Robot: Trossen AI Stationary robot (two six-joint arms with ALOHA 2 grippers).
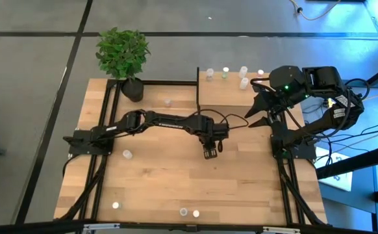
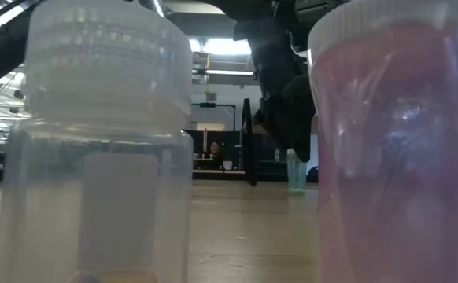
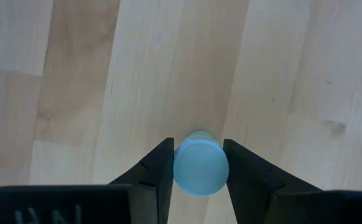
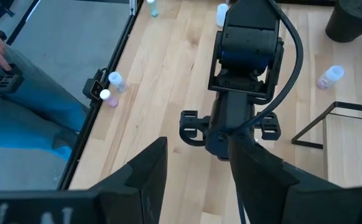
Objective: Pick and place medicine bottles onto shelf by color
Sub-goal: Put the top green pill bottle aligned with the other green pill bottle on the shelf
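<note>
So the shelf (image 1: 221, 97) already has a handful of medicine bottles along its far edge: one at (image 1: 210, 74), a white-capped green one (image 1: 225, 73), a couple close together around (image 1: 243, 72), and another at (image 1: 261, 74). That's roughly five placed, as far as the overhead shot lets me count (cap colors are hard to tell from up there, so I can't say whether the sorting is right).

Right now the left gripper (image 1: 210, 152) is out over the middle of the table, and its wrist camera shows the fingers pinching a bottle with a pale blue cap (image 3: 199, 163) from both sides, the bottle upright between them. Whether it's lifted off the wood or sitting on it, I can't tell.

The right gripper (image 1: 264, 110) hangs near the shelf's right end with its fingers spread and nothing in them.

Still loose on the tabletop: one at (image 1: 167, 102), one at (image 1: 127, 154), one at (image 1: 116, 205), and a pair near the front edge (image 1: 189, 212). So I'd call it somewhere under halfway, with the blue one being the bottle in hand and about five more to fetch after it.
</note>
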